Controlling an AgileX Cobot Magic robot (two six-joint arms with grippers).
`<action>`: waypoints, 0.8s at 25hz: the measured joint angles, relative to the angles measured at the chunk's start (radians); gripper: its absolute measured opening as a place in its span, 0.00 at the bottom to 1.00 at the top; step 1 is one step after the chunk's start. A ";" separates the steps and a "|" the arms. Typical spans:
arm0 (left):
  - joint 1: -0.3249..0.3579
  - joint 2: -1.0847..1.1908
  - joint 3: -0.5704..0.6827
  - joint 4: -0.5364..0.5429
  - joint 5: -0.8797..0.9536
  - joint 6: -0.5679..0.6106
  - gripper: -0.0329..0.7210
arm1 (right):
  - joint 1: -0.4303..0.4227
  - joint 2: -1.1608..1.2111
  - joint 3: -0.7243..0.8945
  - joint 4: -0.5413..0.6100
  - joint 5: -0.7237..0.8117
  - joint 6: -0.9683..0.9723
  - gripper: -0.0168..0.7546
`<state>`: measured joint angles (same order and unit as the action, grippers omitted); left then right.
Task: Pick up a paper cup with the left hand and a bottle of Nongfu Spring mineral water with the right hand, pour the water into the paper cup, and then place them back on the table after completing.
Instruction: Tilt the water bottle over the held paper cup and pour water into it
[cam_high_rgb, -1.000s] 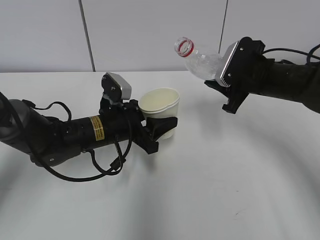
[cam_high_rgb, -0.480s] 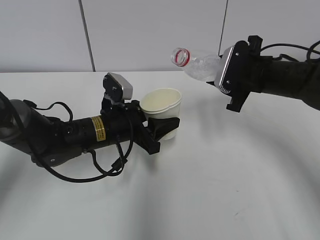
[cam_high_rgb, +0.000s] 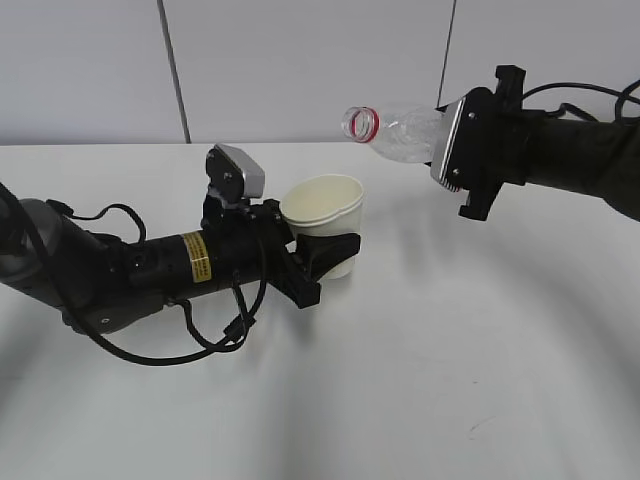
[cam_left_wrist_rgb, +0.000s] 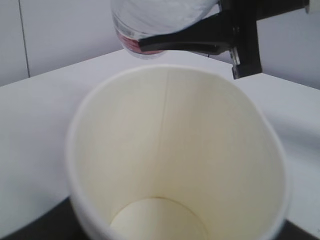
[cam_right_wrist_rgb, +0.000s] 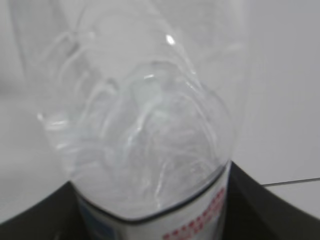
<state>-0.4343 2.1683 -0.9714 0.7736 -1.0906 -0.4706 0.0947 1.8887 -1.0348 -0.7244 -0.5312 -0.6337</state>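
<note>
Left hand (cam_high_rgb: 322, 262), centre of the exterior frame: clamped round the lower wall of the paper cup (cam_high_rgb: 321, 216), cup upright, mouth open, raised just off the white worktop (cam_high_rgb: 450, 380). Left wrist view shows the cup (cam_left_wrist_rgb: 175, 160) dry inside, nothing poured yet.

Right hand (cam_high_rgb: 455, 160), upper right: gripping the body of the Nongfu Spring bottle (cam_high_rgb: 400, 132), which lies near horizontal, uncapped, red neck ring pointing left. Its mouth sits above and a little right of the cup rim, apart from it. Right wrist view shows no water in the bottle (cam_right_wrist_rgb: 140, 115), as far as you can tell.

Step in hand, as judged: line up, then pour. You want the mouth brought over the cup's middle before tipping further. Tip slowly; a thin bottle can glug and splash. Hold the cup level and steady; do not squeeze it out of round.

Surroundings: plain grey wall panels (cam_high_rgb: 300, 60) behind, black cables (cam_high_rgb: 170, 345) looping below the left arm. Nothing stands between bottle and cup.
</note>
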 joint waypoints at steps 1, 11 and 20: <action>0.000 0.000 0.000 0.000 0.000 0.000 0.54 | 0.000 0.000 -0.004 0.002 0.000 -0.002 0.55; 0.000 0.000 0.000 0.000 -0.001 -0.001 0.54 | 0.000 0.000 -0.034 0.009 0.002 -0.045 0.55; 0.000 0.000 0.000 0.000 -0.001 -0.003 0.54 | 0.000 0.000 -0.036 0.031 0.003 -0.174 0.55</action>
<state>-0.4343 2.1683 -0.9714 0.7736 -1.0914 -0.4734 0.0947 1.8887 -1.0708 -0.6932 -0.5279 -0.8080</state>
